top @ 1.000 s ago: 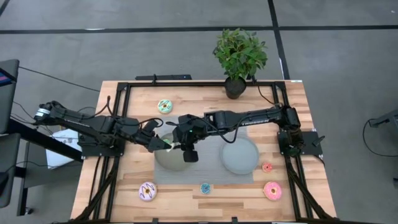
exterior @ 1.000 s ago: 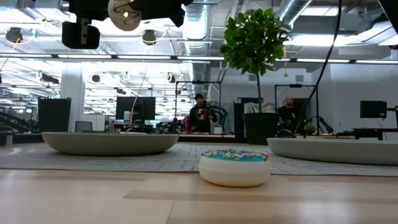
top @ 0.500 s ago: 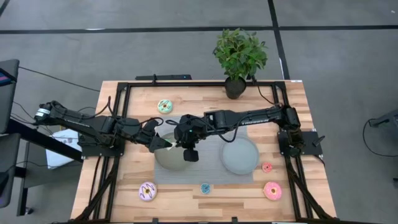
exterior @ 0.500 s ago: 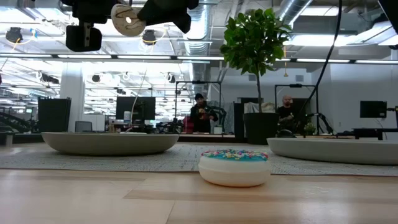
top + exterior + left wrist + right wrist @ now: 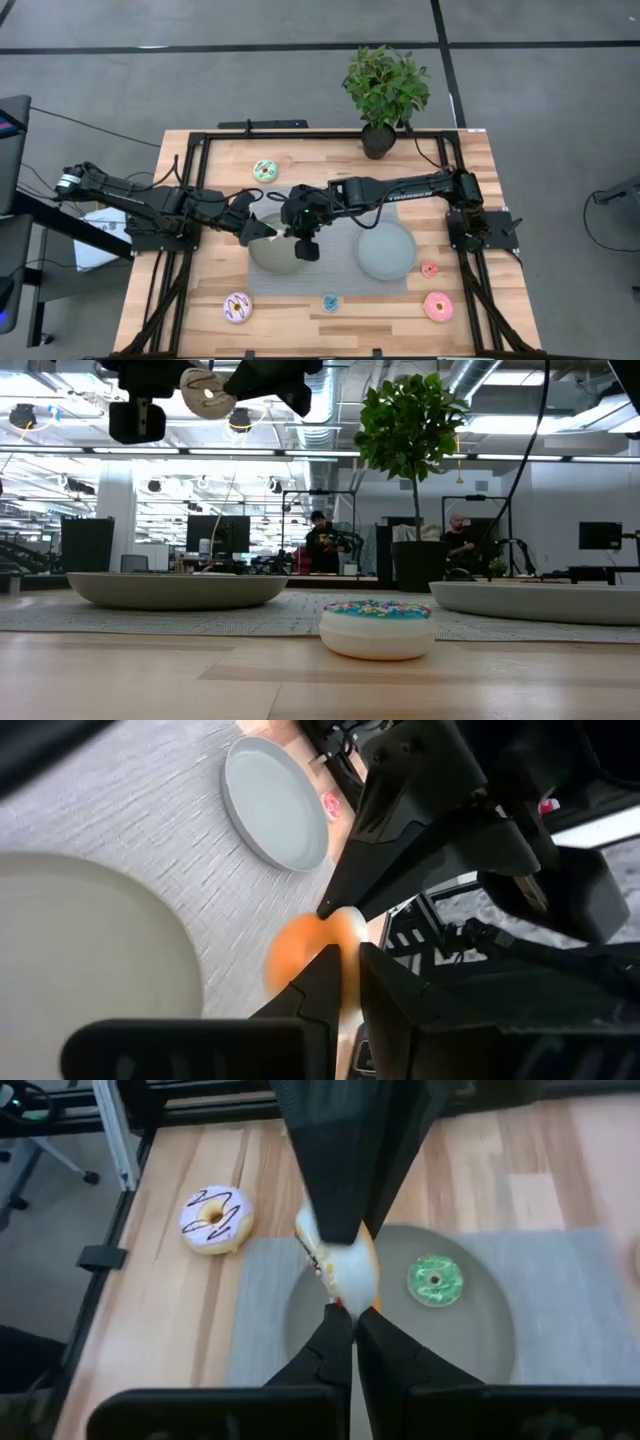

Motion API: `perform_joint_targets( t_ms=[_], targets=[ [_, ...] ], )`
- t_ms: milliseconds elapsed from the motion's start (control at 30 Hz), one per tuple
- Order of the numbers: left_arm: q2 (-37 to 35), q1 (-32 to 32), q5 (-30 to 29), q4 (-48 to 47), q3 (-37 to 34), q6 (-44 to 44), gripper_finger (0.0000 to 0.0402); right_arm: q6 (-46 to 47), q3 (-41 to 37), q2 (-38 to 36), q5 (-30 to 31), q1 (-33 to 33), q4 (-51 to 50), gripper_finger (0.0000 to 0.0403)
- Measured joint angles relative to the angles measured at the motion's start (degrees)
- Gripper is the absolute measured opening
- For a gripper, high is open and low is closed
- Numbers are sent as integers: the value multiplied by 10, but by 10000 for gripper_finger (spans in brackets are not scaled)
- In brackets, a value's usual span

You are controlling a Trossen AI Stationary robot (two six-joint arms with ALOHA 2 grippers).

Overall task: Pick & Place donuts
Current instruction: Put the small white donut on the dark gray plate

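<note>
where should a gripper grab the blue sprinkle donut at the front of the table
Across the ring's outer sides, coming straight down from above. The blue sprinkle donut lies flat on the wooden table, icing up, with open space all round, so jaws spread wider than the ring could close on opposite edges. It's low and small, so go down close to the wood.

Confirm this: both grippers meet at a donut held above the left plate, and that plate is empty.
Not empty: the right wrist view shows a tiny green donut lying in that plate. The left gripper and right gripper do meet at the held donut above it.
</note>
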Motion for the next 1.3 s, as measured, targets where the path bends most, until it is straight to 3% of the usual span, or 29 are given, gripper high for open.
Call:
perform_joint_targets(
  t_ms=[300, 633, 867, 1200, 1300],
  targets=[
    [-1, 0, -12, 4, 0, 138, 28, 67, -1, 1, -29, 0, -92, 4],
    [9, -30, -7, 8, 0, 397, 28, 114, -1, 1, -169, -10, -89, 6],
    [47, -81, -87, 54, 1, 499, 28, 149, -1, 1, -271, -30, -83, 6],
    [65, -155, -276, 78, 9, 643, 28, 205, -1, 1, -435, -53, -81, 6],
    [66, -172, -297, 81, 25, 706, 28, 224, -1, 1, -472, -61, -78, 6]
  ],
)
